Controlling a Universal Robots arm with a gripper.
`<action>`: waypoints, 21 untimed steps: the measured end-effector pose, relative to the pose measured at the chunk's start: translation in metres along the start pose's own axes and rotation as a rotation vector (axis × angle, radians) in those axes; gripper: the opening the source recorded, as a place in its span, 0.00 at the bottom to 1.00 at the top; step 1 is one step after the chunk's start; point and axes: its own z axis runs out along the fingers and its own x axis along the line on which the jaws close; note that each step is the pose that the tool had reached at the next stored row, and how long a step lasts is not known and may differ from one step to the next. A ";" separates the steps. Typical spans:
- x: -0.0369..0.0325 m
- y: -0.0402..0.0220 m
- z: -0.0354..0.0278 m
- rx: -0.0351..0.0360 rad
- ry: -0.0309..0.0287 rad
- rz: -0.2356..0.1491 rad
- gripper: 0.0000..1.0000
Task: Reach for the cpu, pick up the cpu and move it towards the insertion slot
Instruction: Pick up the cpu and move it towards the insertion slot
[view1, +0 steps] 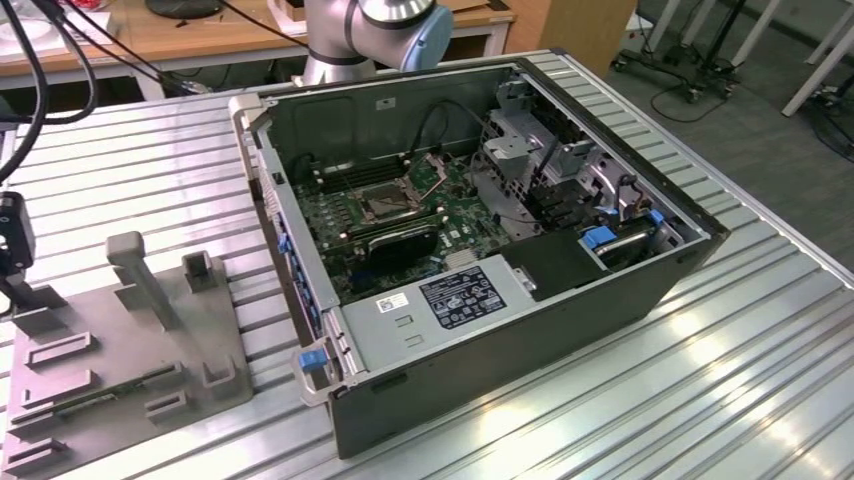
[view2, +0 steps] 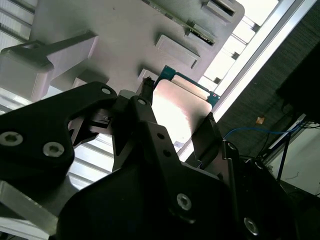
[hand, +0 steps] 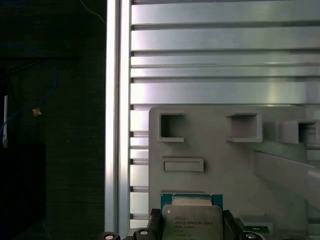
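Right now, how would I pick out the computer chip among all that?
Find the grey plastic fixture plate on the ribbed metal table. Near its edge is the small square chip: alone among grey blocks, it has a silvery face and green rim.

A ribbed aluminium table (view1: 747, 350) carries the grey fixture plate (view1: 100, 350) and an open computer case (view1: 534, 340).

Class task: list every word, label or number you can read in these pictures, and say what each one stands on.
cpu: several lines of print on its metal face, too small to read.
Black label on the grey metal box: print too blurred to read.
Small white label beside it: too blurred to read.
No text can be quoted.
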 end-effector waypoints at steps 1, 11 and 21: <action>0.0000 0.0000 -0.0005 0.0000 -0.0001 0.000 0.55; -0.0002 -0.0001 -0.0058 0.0000 -0.0006 0.000 0.55; -0.0003 -0.0001 -0.0117 0.0000 -0.0012 0.000 0.55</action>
